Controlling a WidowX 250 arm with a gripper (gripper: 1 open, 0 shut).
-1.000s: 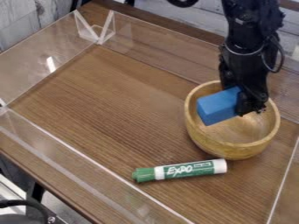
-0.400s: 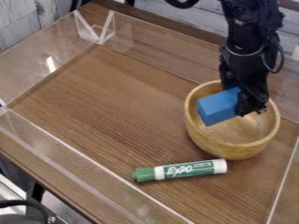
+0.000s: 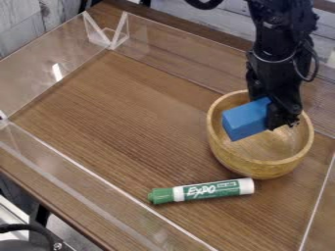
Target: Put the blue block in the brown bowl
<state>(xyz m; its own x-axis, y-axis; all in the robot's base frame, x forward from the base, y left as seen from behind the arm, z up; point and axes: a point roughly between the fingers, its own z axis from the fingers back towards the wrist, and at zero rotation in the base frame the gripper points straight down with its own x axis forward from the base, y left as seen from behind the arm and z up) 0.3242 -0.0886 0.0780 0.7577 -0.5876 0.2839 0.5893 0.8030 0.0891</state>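
Nothing shifts across last second: gripper stays put at right of frame, inside brown bowl. Fingers partly spread, clamped on blue block, which sits within bowl rim, tilted; cannot tell if it touches bowl floor. Judgement: placement nearly done, release remains. Block bright blue, matte, plain faces, far smaller than bowl. Expo marker lies lower centre, apart from bowl.
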